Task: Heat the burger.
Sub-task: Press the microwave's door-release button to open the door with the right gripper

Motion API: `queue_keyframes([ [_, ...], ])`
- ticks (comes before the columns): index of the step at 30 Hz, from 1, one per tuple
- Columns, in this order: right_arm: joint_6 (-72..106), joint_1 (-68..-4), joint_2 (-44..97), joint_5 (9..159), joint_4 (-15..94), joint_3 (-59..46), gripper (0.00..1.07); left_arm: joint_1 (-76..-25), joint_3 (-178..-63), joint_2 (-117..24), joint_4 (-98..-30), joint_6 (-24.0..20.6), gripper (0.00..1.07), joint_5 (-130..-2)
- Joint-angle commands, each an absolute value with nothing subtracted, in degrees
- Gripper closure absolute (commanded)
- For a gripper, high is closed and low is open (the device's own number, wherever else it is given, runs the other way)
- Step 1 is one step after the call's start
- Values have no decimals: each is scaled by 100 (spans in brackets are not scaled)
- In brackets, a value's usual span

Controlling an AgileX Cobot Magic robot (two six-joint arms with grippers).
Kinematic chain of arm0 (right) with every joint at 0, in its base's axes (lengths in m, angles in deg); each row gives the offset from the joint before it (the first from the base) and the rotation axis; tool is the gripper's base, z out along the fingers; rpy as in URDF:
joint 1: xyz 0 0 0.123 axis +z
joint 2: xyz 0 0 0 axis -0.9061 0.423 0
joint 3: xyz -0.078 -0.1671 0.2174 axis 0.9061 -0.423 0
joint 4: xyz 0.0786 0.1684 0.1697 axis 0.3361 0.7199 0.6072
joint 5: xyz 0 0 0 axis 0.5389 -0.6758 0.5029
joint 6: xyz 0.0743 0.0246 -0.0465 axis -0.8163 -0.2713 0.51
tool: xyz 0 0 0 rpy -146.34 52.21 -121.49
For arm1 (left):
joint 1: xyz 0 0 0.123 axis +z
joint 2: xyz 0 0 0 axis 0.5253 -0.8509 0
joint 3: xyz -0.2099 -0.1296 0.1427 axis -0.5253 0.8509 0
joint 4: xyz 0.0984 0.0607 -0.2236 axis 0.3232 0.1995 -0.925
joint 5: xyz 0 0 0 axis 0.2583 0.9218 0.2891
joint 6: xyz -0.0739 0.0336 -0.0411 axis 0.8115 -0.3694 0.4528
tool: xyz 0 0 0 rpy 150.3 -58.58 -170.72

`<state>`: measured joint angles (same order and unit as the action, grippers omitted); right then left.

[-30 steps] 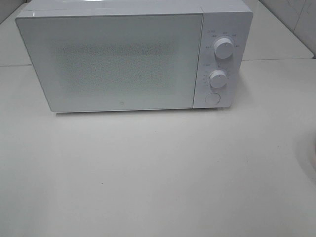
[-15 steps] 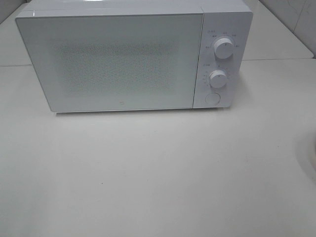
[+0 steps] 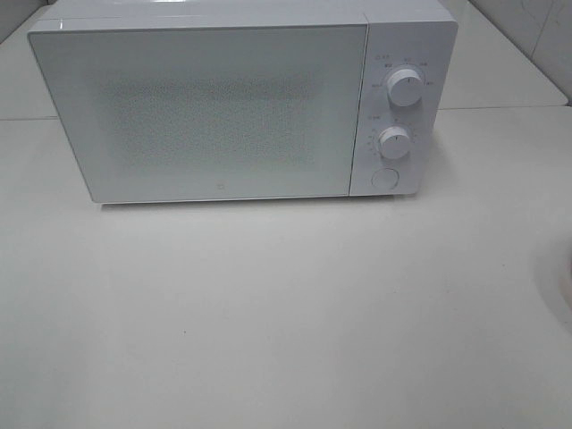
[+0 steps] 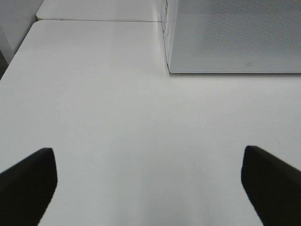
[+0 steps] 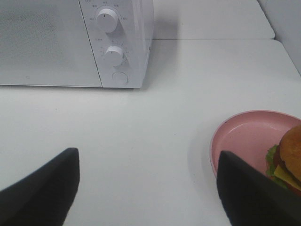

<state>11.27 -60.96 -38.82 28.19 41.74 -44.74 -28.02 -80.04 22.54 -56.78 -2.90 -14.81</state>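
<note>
- Burger and everything else rest on one white bench, the largest thing in view.
- The white microwave stands at the back of the bench with its door closed and its control panel at the right end.
- A pink plate lies on the bench, well apart from the microwave on its control-panel side.
- The burger sits on that plate — bun, green lettuce and a yellow slice show, the rest is cut off by the right wrist view's edge.
- Left end effector: jaws wide, nothing between them, above bare bench near the microwave's door corner.
- Right end effector: jaws wide and empty — one finger overlaps the plate's rim in its wrist view.
- Two round knobs, upper and lower, sit above a round button.
</note>
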Motion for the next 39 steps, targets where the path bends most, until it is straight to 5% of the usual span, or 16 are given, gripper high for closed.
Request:
queue_keyframes([
  [1,1098,-6091,-3601,3129,4151,-4422,31,-2791,-8010,2346,-5729,-279,4,-1532],
  [39,1127,-6091,14,6756,3813,-4428,31,-2791,-8010,2346,-5729,-279,4,-1532],
])
